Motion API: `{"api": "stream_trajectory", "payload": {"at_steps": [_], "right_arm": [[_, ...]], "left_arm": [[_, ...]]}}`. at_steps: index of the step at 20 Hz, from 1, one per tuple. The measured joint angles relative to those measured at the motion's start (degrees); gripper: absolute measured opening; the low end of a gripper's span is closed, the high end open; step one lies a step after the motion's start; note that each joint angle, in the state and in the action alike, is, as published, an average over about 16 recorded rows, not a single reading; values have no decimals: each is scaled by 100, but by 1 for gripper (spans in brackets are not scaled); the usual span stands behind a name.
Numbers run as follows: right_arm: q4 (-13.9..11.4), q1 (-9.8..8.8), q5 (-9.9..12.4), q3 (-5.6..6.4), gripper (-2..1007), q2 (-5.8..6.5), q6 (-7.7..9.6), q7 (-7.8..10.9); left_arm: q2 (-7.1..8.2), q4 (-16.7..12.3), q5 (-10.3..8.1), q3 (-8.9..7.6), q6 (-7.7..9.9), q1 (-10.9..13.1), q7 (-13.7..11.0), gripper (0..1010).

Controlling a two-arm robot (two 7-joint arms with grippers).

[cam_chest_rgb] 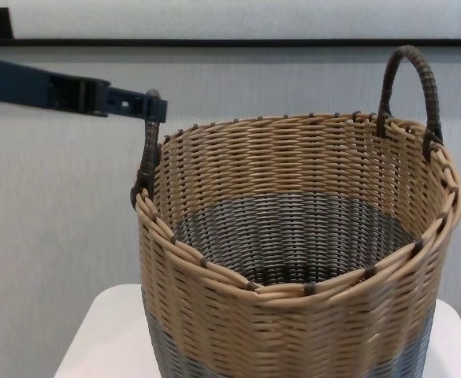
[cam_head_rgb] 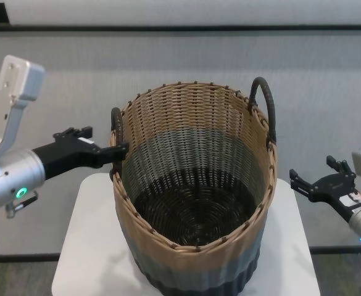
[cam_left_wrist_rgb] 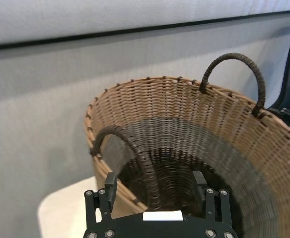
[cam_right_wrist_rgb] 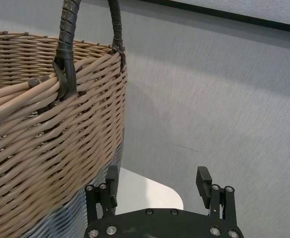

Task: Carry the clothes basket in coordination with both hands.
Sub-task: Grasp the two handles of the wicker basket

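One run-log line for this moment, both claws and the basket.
left claw: open, straddling left handle | right claw: open, off to the side, apart from basket | clothes basket: upright on white table, not lifted

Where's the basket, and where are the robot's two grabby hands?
clothes basket (cam_head_rgb: 195, 157), head view, inner wicker wall.
left gripper (cam_left_wrist_rgb: 155, 186), left wrist view, between fingertips, at handle.
right gripper (cam_right_wrist_rgb: 157, 179), right wrist view, between fingertips.
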Motion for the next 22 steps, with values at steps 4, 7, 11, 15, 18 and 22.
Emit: {"api": "stream_trajectory", "payload": {"at_steps": [4,7,11,15,18,22], "right_arm": [[13,-6,-26,46,1000,-38,22,32],[19,-13,-48,83,1000,-67,39,55],[24,-23,-74,133,1000,-104,65,87],[30,-30,-100,183,1000,-143,96,117],[35,-35,-119,222,1000,-174,119,138],[43,-40,-143,272,1000,-215,151,166]], "left_arm": [[-143,155,-131,85,243,-200,93,1000],[-218,287,-152,178,320,-348,144,1000],[-287,474,-99,313,315,-524,175,1000],[-339,662,0,440,248,-669,168,1000],[-379,807,77,518,193,-757,151,1000],[-446,980,145,583,147,-839,123,1000]]}}
